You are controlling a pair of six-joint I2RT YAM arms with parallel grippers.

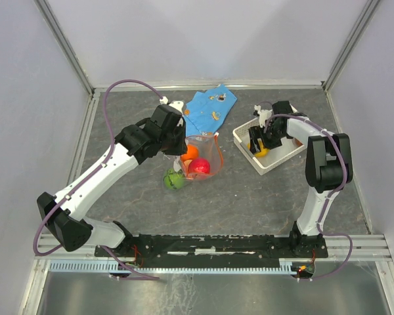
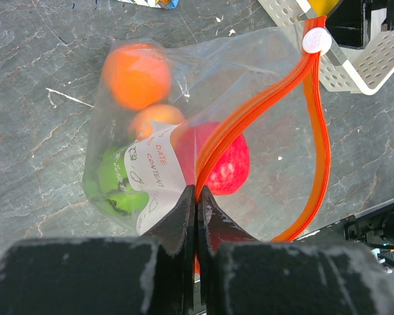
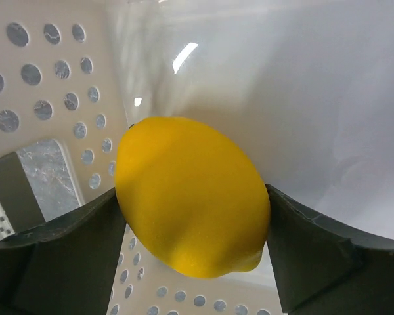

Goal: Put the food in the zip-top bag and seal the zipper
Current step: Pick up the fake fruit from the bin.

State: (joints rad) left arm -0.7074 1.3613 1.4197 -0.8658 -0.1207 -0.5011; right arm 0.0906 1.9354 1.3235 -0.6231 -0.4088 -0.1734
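Note:
The clear zip-top bag (image 1: 203,157) lies mid-table with its mouth open. Inside it show an orange fruit (image 2: 136,75), a peach one (image 2: 154,121), a red one (image 2: 223,164) and a green one (image 2: 111,184). My left gripper (image 2: 197,191) is shut on the orange-red zipper strip (image 2: 249,111) at the bag's near rim. The white slider (image 2: 316,41) sits at the far end of the strip. My right gripper (image 3: 194,216) is down in the white basket (image 1: 246,136), closing on a yellow lemon (image 3: 190,193), which also shows in the top view (image 1: 262,152).
A blue patterned cloth (image 1: 210,108) lies behind the bag. The white perforated basket's wall (image 3: 39,98) closely surrounds my right gripper. Grey walls enclose the table on three sides.

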